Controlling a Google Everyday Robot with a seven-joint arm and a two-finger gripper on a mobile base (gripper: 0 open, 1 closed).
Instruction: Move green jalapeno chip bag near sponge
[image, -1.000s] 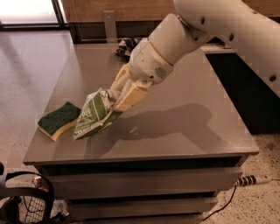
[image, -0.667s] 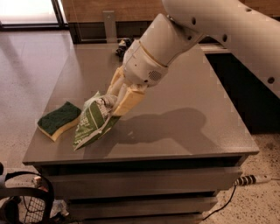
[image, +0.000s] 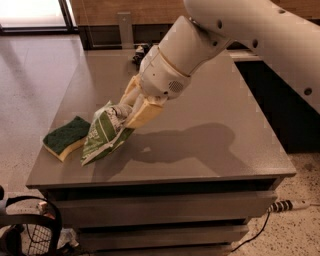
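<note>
Camera view | claw (image: 123, 113) releasing green jalapeno chip bag (image: 103, 136) | just beside sponge (image: 65, 136) | on table (image: 225, 90)

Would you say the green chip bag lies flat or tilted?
Tilted: the gripper, right of the sponge, is releasing the chip bag at its top end.

We're looking at a smooth grey counter (image: 210, 100) with a soft satin sheen. The green jalapeno chip bag (image: 102, 136) is showing crinkly, shiny foil. The sponge (image: 65, 136) is giving us a rough scrub top over porous foam. The gripper (image: 122, 112), over the counter's left side, is releasing the bag with matt tan jaws, under a glossy white plastic arm shell (image: 200, 40).
</note>
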